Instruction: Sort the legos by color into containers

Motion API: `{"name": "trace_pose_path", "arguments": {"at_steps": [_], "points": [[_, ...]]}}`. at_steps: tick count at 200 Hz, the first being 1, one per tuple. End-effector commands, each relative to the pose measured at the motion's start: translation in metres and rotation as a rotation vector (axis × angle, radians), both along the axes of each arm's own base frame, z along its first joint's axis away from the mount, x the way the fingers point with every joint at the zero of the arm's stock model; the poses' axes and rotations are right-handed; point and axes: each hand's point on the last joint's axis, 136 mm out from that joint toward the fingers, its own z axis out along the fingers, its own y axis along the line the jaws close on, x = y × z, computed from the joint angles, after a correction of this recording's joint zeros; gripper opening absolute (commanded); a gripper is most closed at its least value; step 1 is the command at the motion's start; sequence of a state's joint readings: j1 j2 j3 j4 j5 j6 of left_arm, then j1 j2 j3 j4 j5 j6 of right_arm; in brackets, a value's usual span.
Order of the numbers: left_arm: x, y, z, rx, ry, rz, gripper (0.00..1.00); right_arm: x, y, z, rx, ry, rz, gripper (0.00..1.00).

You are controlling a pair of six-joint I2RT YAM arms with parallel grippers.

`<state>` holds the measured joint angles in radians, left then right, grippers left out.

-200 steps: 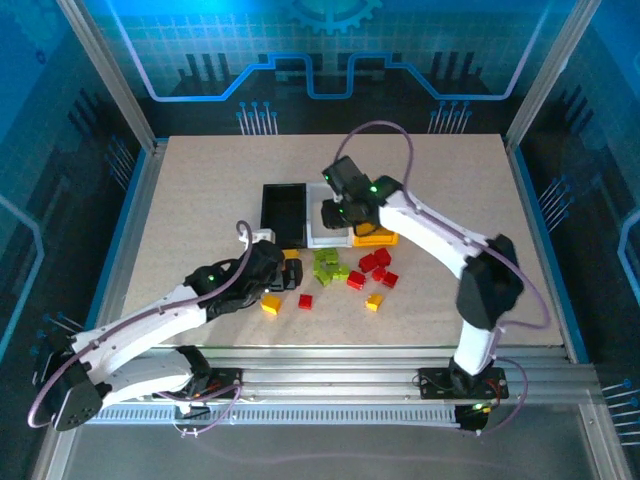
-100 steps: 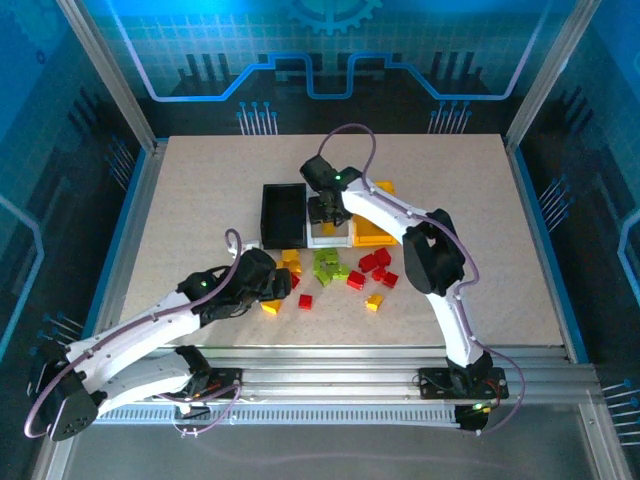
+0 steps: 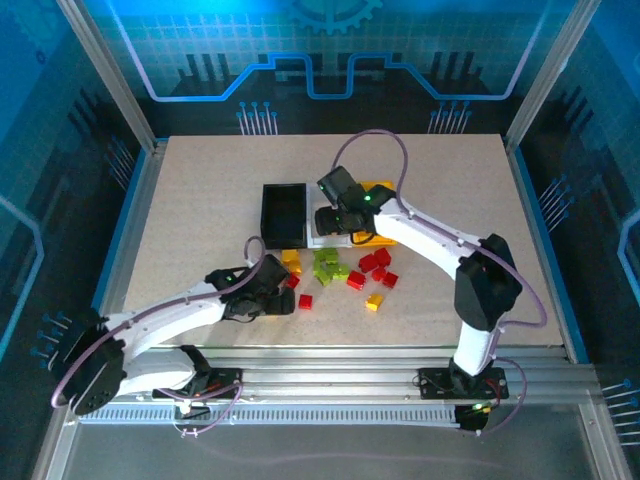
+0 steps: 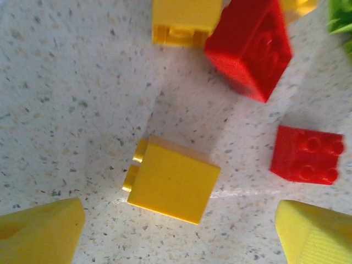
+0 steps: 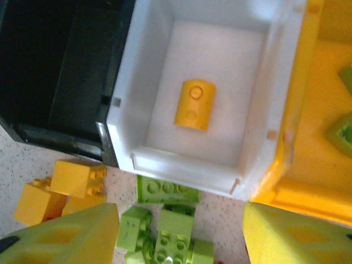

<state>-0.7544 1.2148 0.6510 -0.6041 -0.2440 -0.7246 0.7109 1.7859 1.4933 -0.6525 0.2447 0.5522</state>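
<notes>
My left gripper (image 4: 179, 231) is open and low over the table, its yellow fingertips (image 4: 41, 231) on either side of a yellow lego (image 4: 173, 180) without touching it. Red legos (image 4: 250, 47) lie just beyond. My right gripper (image 5: 181, 236) hangs open and empty over the near wall of the white container (image 5: 181, 162), in which one yellow lego (image 5: 194, 103) lies. The black container (image 5: 55, 71) is left of it. The yellow container (image 5: 308, 110) on the right holds green pieces (image 5: 344, 132). Green legos (image 5: 165, 225) lie under the right gripper. From above, left gripper (image 3: 283, 297) and right gripper (image 3: 335, 222).
Loose legos lie in the table's middle: a green cluster (image 3: 328, 265), red ones (image 3: 372, 265), a single red (image 3: 305, 301) and a yellow (image 3: 374, 301). Bare table (image 3: 200, 200) stretches left, right and behind the containers. Metal rails (image 3: 330, 375) run along the near edge.
My right gripper has opened over the white container. My left gripper has dropped down and back around the yellow lego, its jaws narrowing a little.
</notes>
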Motion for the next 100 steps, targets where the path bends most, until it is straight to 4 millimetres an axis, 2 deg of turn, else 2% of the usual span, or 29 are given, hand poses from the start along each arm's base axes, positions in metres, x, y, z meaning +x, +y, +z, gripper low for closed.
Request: {"name": "trace_pose_path", "arguments": {"at_steps": [1, 26, 88, 100], "points": [[0.005, -0.005, -0.011, 0.016, 0.019, -0.029, 0.86, -0.007, 0.001, 0.0, 0.049, 0.0, -0.014, 0.61], [0.012, -0.001, -0.021, 0.083, 0.018, -0.032, 0.78, -0.015, -0.004, -0.002, 0.047, 0.008, -0.022, 0.6], [0.029, -0.002, -0.032, 0.139, -0.025, -0.057, 0.75, -0.025, -0.019, -0.006, 0.039, 0.003, -0.048, 0.59], [0.031, -0.003, -0.032, 0.143, -0.034, -0.061, 0.7, -0.027, -0.02, -0.008, 0.039, 0.009, -0.049, 0.59]]}}
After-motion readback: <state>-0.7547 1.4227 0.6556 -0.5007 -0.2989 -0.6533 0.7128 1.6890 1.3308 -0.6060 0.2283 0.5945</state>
